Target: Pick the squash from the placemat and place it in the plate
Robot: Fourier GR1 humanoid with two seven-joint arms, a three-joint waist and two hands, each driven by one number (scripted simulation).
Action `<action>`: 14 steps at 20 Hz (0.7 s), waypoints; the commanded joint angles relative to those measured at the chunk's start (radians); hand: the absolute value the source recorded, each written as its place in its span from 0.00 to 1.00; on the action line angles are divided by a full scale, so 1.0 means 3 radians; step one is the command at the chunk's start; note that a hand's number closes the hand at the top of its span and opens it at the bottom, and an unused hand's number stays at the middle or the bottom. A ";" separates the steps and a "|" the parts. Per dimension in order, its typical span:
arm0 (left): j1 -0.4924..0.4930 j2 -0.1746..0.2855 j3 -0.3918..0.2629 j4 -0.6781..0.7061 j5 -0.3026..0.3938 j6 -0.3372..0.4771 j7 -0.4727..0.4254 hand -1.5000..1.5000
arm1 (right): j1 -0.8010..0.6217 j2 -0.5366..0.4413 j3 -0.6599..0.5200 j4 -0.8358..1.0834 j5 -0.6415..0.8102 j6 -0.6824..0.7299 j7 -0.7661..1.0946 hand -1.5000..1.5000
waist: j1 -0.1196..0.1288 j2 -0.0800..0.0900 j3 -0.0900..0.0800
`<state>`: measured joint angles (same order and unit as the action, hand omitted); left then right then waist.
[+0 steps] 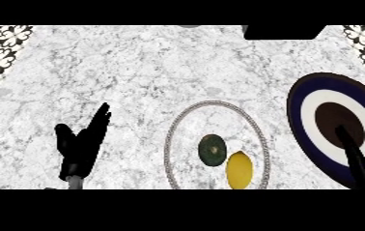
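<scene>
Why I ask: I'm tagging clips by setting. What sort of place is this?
Most likely a kitchen counter. The signs are a white marbled worktop, a ringed plate, and a round placemat carrying a squash and a lemon.

The counter (128, 70) looks like mottled grey-white stone, the placemat (214, 102) rim beaded, the squash (212, 150) matt, the lemon (239, 169) smooth.

Tabletop (107, 65): white-grey marble pattern. Round placemat (192, 128) with a beaded rim lies at lower centre. Plate (328, 81), dark blue with a white ring and brown centre, lies at right, apart from placemat. Dark object (281, 32) at top edge.
</scene>
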<state>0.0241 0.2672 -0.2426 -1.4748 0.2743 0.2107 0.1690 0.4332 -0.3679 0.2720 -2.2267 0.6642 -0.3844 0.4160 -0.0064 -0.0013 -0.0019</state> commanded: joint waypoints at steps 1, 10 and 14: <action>-0.0197 -0.0088 -0.0033 0.0268 -0.0011 -0.0059 0.0039 0.50 | -0.0237 -0.0014 0.0310 -0.0276 0.0564 0.0530 0.0871 0.00 | 0.0037 0.0033 -0.0015; -0.0132 -0.0103 0.0089 0.0328 -0.0003 -0.0141 0.0012 0.50 | -0.1131 0.0822 0.1129 0.0328 0.1472 0.1146 0.1985 0.00 | 0.0036 0.0008 0.0003; -0.0087 -0.0088 0.0112 0.0202 -0.0024 -0.0164 0.0080 0.50 | -0.1488 0.1099 0.1032 0.0549 0.1610 0.1485 0.2279 0.00 | 0.0035 0.0005 0.0005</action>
<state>-0.0033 0.2435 -0.2190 -1.4347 0.2676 0.1717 0.1624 0.0702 -0.1108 0.5757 -2.1112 1.1047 -0.0266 0.9981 0.0092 -0.0037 0.0037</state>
